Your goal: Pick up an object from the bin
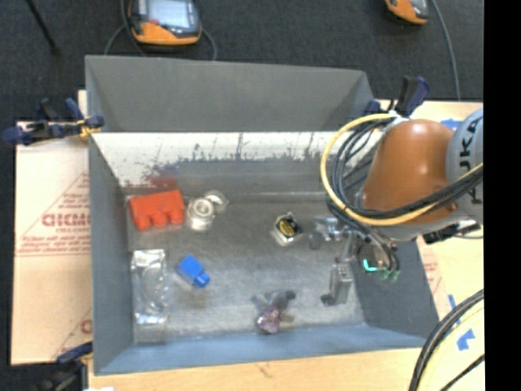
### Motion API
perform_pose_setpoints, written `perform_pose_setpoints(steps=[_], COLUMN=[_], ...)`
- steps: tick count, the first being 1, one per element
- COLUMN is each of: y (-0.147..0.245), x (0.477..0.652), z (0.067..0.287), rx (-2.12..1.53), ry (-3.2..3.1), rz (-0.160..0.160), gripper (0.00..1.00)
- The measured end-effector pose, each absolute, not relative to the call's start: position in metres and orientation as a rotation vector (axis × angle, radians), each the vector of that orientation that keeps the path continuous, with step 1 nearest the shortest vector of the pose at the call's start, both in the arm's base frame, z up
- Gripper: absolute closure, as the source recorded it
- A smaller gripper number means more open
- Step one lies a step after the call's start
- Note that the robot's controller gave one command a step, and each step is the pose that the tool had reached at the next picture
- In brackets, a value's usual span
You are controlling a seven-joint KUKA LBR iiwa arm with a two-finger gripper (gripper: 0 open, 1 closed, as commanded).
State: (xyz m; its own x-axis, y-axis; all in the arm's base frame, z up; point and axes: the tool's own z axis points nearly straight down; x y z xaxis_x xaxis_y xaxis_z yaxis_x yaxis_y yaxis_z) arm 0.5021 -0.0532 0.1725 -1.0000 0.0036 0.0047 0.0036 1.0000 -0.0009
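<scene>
A: Grey metal bin (228, 104), floor, right of frame: gripper (335, 285). Grip state?
B: Cannot tell. Nearest items: yellow-and-black piece (285, 228), to its upper left; purplish grey lump (273, 312), lower left. Both apart from it.

Six small things are spread over the floor of the grey bin (244, 129). An orange block (156, 210) and a silvery cap (203, 212) are set near the back-left corner. A blue piece (193, 271) and a clear wrapper (151, 293) are found front-left. A purplish lump (273, 313) lies by the front edge, and a yellow-and-black item (285, 228) mid-floor.
</scene>
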Motion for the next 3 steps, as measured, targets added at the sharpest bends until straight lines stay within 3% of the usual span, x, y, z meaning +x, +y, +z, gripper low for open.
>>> perform_pose_setpoints(steps=[1, 2, 3], y=[-0.006, -0.007, -0.056], x=[0.487, 0.488, 0.506], z=[0.067, 0.070, 0.251], rx=[0.179, 0.182, 0.283], ry=[-3.136, -3.140, -3.142], rz=[-0.001, 0.002, 0.007], gripper=[0.00, 1.00, 1.00])
